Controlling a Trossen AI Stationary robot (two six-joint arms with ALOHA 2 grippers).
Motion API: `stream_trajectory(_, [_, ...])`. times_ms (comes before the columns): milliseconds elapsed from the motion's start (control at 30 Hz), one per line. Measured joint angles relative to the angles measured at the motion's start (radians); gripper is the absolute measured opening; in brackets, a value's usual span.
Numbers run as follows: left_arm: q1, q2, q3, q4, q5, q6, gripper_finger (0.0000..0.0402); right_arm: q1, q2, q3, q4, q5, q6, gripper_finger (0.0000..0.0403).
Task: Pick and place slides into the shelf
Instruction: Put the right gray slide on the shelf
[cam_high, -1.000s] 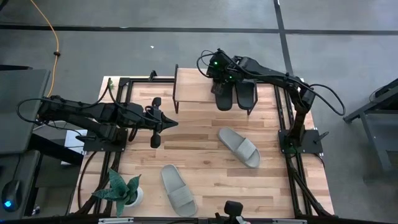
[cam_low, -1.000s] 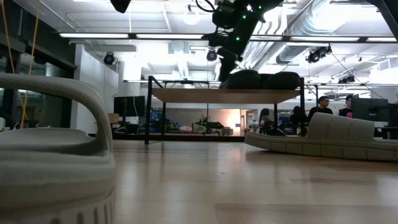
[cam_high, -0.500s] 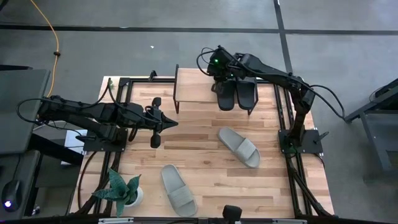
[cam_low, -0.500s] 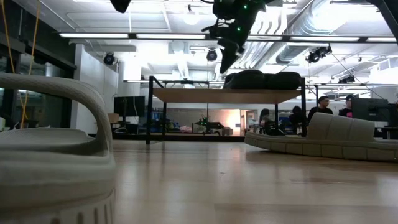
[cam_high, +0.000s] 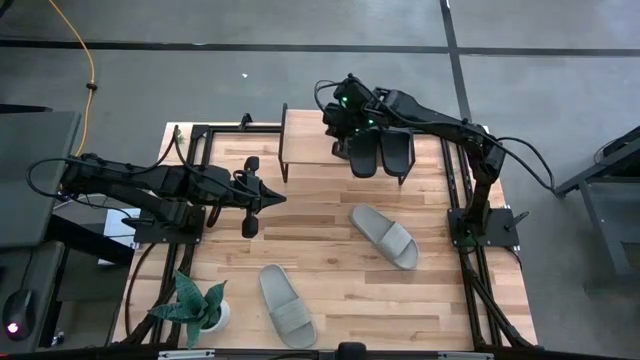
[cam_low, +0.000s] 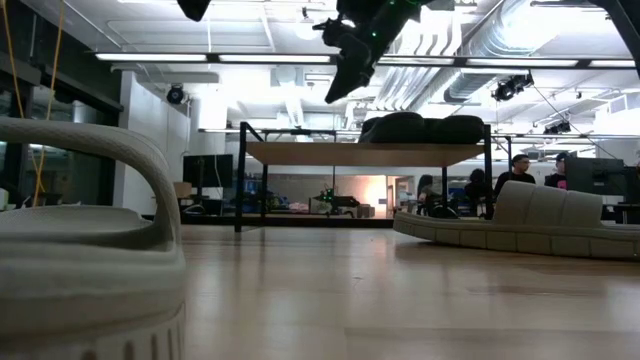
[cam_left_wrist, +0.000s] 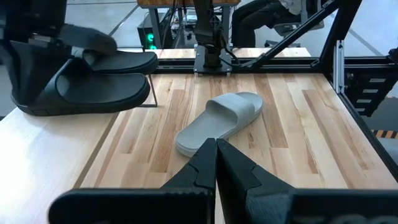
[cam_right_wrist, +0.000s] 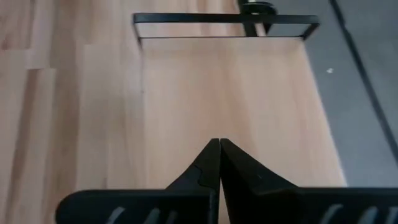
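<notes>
Black slides, one pair: you will find them side by side on the right end of the shelf, heels hanging a little past its front edge, so half the job looks done.

Grey slides, two, loose on the counter: one lies at an angle near the middle right, the other near the front edge beside the potted plant. Both are well apart from the shelf, and either is probably your next pick.

Shelf: light plank top on thin black legs, standing at the far edge of the counter. Its left part is bare, likely kept free for the grey pair.

Right gripper: fingers pressed together, holding nothing, hanging above the shelf just left of the black pair. Its wrist view looks down on bare plank.

Left gripper: also closed and empty, parked over the left-middle of the counter, pointing toward the nearer grey slide; it seems to be waiting.
</notes>
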Motion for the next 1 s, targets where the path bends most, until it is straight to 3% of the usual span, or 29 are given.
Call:
stream_trajectory(300, [0.0, 0.0, 0.0, -0.059, -0.023, 0.025, 0.0001, 0.013, 0.0, 0.0, -0.15, -0.055, -0.026, 0.0])
stream_trajectory(733, [0.0, 0.0, 0.0, -0.091, -0.061, 0.027, 0.0001, 0.156, 0.0, 0.0, -0.214, -0.116, -0.034, 0.0001])
stream_trajectory(1000, [0.0, 0.0, 0.0, -0.136, -0.061, 0.023, 0.0001, 0.257, 0.0, 0.0, -0.313, 0.044, -0.007, 0.0001])
